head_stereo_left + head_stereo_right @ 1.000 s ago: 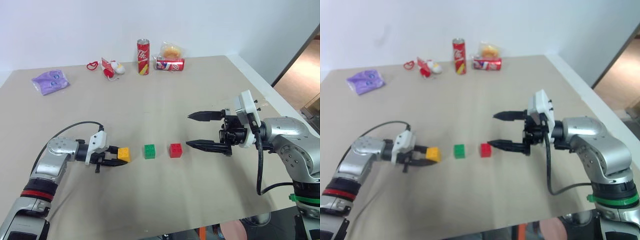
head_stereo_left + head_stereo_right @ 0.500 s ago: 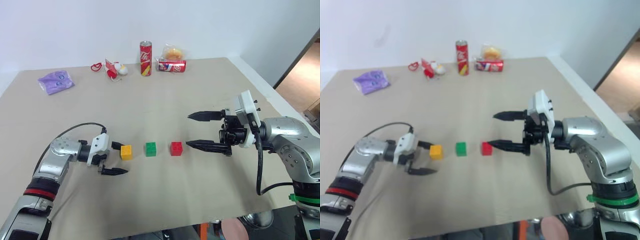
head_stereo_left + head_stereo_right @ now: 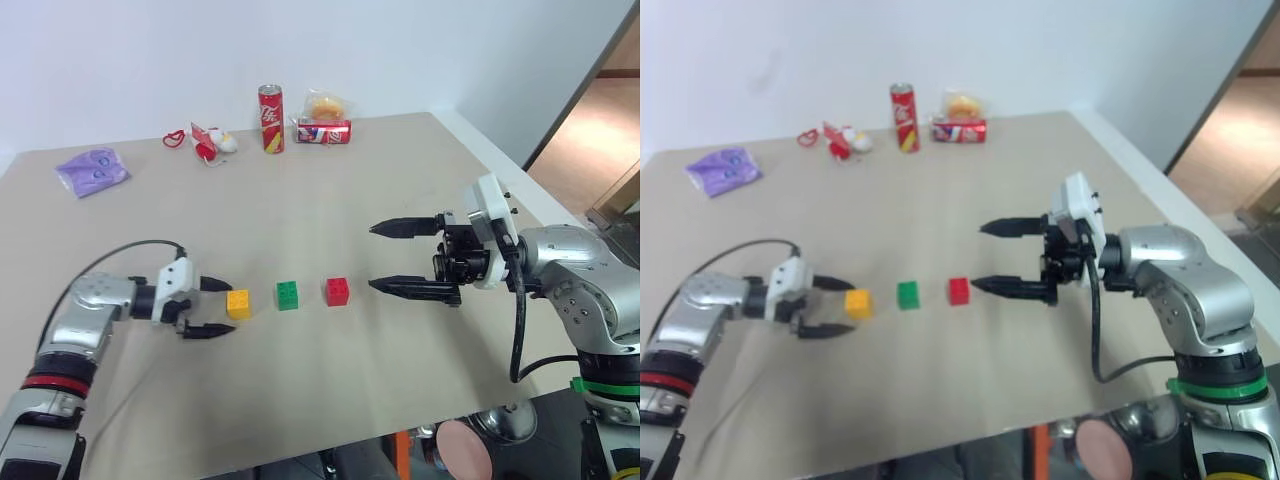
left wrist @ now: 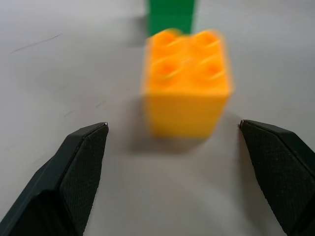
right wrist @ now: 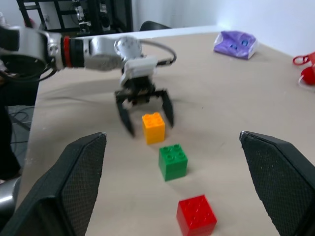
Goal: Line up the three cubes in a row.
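Since 1 second ago, the yellow-orange cube (image 3: 238, 303) has been released by the left gripper (image 3: 212, 307), whose 2 fingers are now spread wide and drawn back slightly to the left, so that the cube stands free on the table (image 3: 330, 200) just past the fingertips. In the left wrist view the cube is seen between and beyond the 2 black fingertips, touching neither. To its right, the green cube (image 3: 288, 295) and then the red cube (image 3: 337, 291) are set in a near-straight row with small gaps. Further right, the right gripper (image 3: 377, 257) is held above the table with its fingers fully apart, grasping nothing, its lower fingertip near the red cube but apart from it.
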